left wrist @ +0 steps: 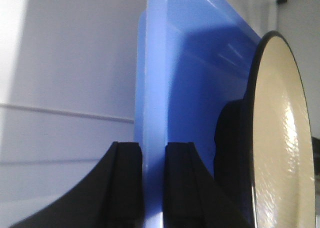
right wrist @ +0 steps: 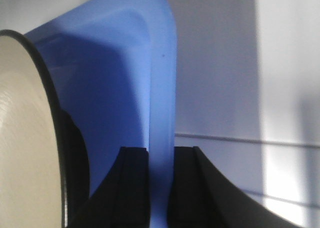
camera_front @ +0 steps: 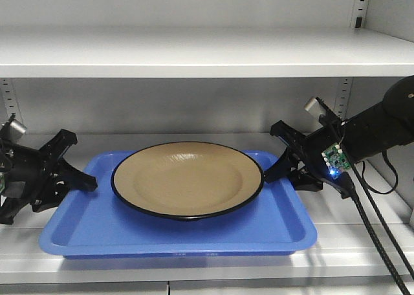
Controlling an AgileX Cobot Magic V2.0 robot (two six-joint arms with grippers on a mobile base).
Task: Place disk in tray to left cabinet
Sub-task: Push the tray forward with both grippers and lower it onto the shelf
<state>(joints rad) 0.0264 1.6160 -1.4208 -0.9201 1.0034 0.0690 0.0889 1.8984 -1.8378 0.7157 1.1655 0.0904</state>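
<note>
A blue tray [camera_front: 97,233] is seen held up by both hands at the lower shelf [camera_front: 362,243] of a pale grey cabinet [camera_front: 194,49], with a second shelf above it. The disk [camera_front: 187,178], a tan plate with a thin black rim, is set inside the tray, toward the 12 o'clock side of the tray floor, its far rim close to the tray's back lip. Bare blue floor is left showing toward 6 o'clock.

In the front view the left hand [camera_front: 81,177] is placed at the tray's 9 o'clock edge, and the right hand [camera_front: 284,165] at the 3 o'clock edge, near the back corner. Both are black, and a lit circuit board [camera_front: 332,159] is carried on the right arm, with cables [camera_front: 378,233] trailing toward 5 o'clock.

In the left wrist view the tray's lip [left wrist: 152,138] is seen pinched between the two black fingers [left wrist: 125,183] of the left hand, one on each face of the lip, touching it. The disk [left wrist: 282,138] is shown edge-on at 3 o'clock.

In the right wrist view the same grip is shown: the lip [right wrist: 162,138] is clamped between the right hand's fingers [right wrist: 135,183], with the disk [right wrist: 25,138] at 9 o'clock. Neither hand is touching the disk.
</note>
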